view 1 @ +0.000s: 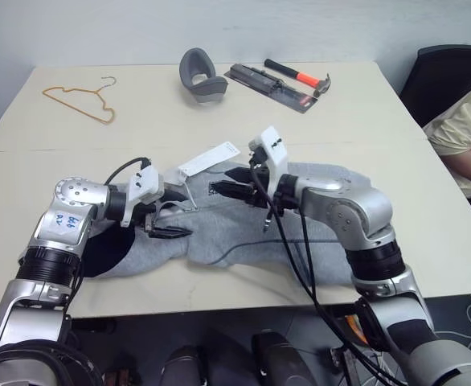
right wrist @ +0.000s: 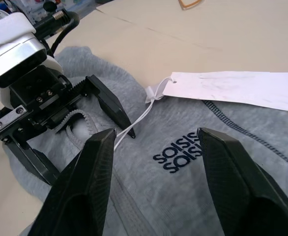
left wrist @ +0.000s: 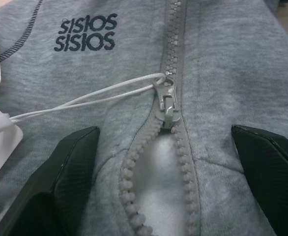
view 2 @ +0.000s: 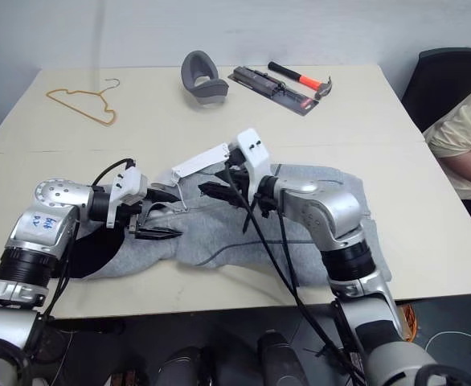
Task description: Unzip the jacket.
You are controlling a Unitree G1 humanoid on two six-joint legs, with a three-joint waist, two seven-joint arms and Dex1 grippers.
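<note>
The grey fleece jacket [view 1: 243,233] lies limp on the table [view 1: 219,137], soft and likely to bunch, so with my left pincer [left wrist: 166,147] wide open, empty, and my right pincer [right wrist: 154,162] part-open, empty, I'd pinch the small zipper pull [left wrist: 166,101] beside the chest logo [left wrist: 87,32].

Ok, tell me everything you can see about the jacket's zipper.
The zipper is grey, with chunky plastic-looking teeth, and runs down the front of the grey fleece jacket beside a dark logo. It is parted for a short stretch, closed past the slider. A white string loops through the pull. Nothing grips it; the left claw straddles it, open.
</note>
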